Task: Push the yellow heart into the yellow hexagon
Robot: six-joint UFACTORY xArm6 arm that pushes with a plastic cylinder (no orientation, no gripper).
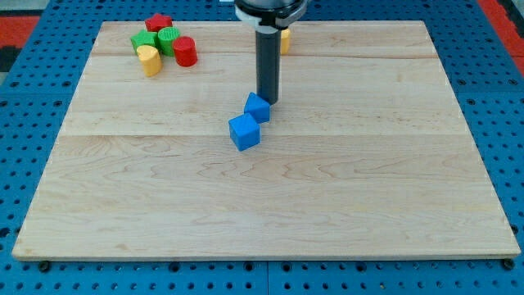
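**Desk:** What do we have on the wooden board (270, 205)?

**Photographer:** Our rod (268, 65) stands upright near the middle of the board, toward the view's top. My tip (268, 100) rests on the wood just beside the upper of two blue blocks. That upper blue block (257, 107) sits at the tip's lower left, so close that we cannot tell whether they touch. The lower blue cube (244, 132) lies just below and to the view's left of it, the two meeting at a corner.

**Desk:** Where are the task's pieces?

**Photographer:** The yellow heart (149, 60) is in the cluster at the view's top left, well apart from the tip. It is the lowest piece of that group. Above it sit a green block (143, 41) and a second green block (169, 39), ridged on top, with a red block (158, 22) at the top and a red cylinder (185, 52) on the right. A yellow block (285, 39), presumably the hexagon, peeks out at the rod's right, mostly hidden by it.

**Desk:** Any containers? Jaws?

**Photographer:** We see no container holding anything; every piece lies loose on the board. We carry no jaws, only the bare rod, so nothing is gripped. The board rests on a blue pegboard (33, 123).
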